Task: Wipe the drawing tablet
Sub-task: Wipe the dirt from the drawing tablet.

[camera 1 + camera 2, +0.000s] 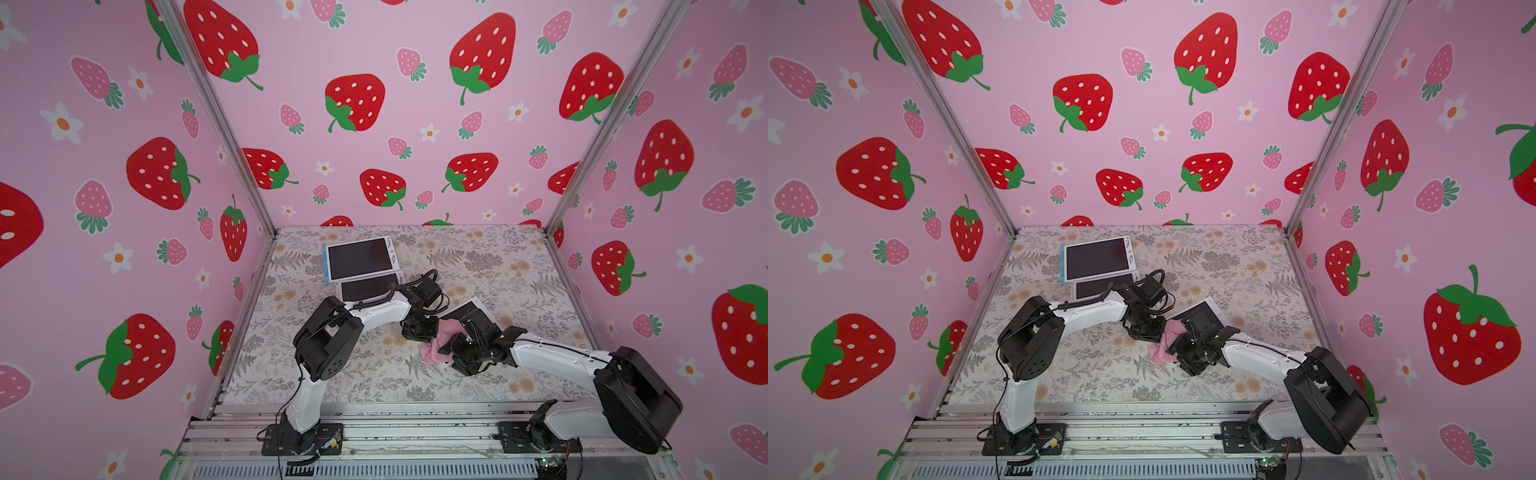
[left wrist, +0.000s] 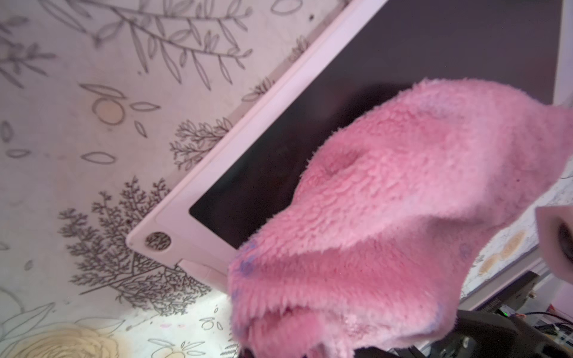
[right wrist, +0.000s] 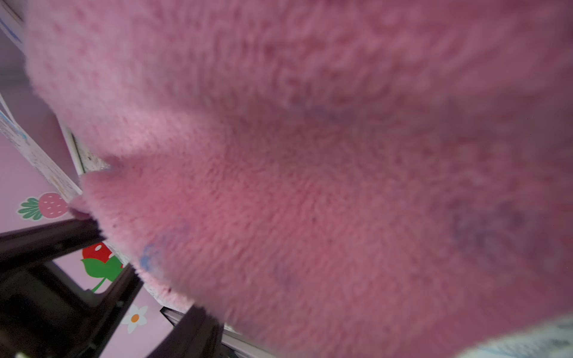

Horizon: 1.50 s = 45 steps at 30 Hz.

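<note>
A fluffy pink cloth (image 1: 434, 347) hangs bunched between my two grippers near the middle of the table. My left gripper (image 1: 419, 332) is shut on one end of it; in the left wrist view the cloth (image 2: 403, 201) covers the jaws. Just beyond lies a white-framed drawing tablet (image 2: 341, 124) with a dark screen, seen in a top view (image 1: 471, 309) partly under my right arm. My right gripper (image 1: 449, 347) is pressed into the other side of the cloth. The cloth (image 3: 310, 155) fills the right wrist view, hiding the jaws.
Two more white-framed tablets lie overlapped at the back left, one (image 1: 359, 258) on top of the other (image 1: 368, 287). The floral table cover (image 1: 498, 266) is bounded by strawberry-print walls and a metal rail (image 1: 395, 428) at the front.
</note>
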Motion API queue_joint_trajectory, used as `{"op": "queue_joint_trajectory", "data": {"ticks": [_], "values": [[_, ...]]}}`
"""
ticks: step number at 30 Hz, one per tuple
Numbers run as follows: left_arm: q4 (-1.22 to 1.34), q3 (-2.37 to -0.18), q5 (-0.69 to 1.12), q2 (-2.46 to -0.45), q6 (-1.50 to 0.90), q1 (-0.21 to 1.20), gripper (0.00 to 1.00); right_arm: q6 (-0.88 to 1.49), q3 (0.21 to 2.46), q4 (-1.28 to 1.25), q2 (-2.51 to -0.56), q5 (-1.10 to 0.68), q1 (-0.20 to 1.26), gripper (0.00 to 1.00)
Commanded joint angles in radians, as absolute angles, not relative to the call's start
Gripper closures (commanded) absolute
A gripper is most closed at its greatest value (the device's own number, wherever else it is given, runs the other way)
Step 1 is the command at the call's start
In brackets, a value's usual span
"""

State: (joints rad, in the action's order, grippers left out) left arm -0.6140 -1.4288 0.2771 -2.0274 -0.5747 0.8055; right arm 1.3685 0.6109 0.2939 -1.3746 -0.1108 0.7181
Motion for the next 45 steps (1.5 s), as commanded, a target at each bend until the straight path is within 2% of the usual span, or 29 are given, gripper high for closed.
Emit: {"op": "queue_joint_trajectory", "data": {"ticks": [1,14,31,40,45], "values": [[-0.721,-1.469,0.197,-2.063,-0.525,0.834,1.0,1.393,0.587,0.295,-1.425,-0.103,0.723,0.39],[-0.815,-1.492,0.168,-2.107,-0.551,0.881,1.0,1.45,0.555,0.214,-1.465,-0.114,0.724,0.41],[-0.617,-1.413,0.53,-2.091,-0.734,0.905,1.0,1.473,0.55,0.155,-1.5,-0.114,0.726,0.41],[-0.81,-1.529,0.302,-2.05,-0.595,0.811,1.0,1.483,0.516,0.181,-1.465,-0.1,0.726,0.41],[-0.84,-1.564,0.273,-2.06,-0.509,0.764,1.0,1.482,0.516,0.183,-1.467,-0.1,0.726,0.41]]}}
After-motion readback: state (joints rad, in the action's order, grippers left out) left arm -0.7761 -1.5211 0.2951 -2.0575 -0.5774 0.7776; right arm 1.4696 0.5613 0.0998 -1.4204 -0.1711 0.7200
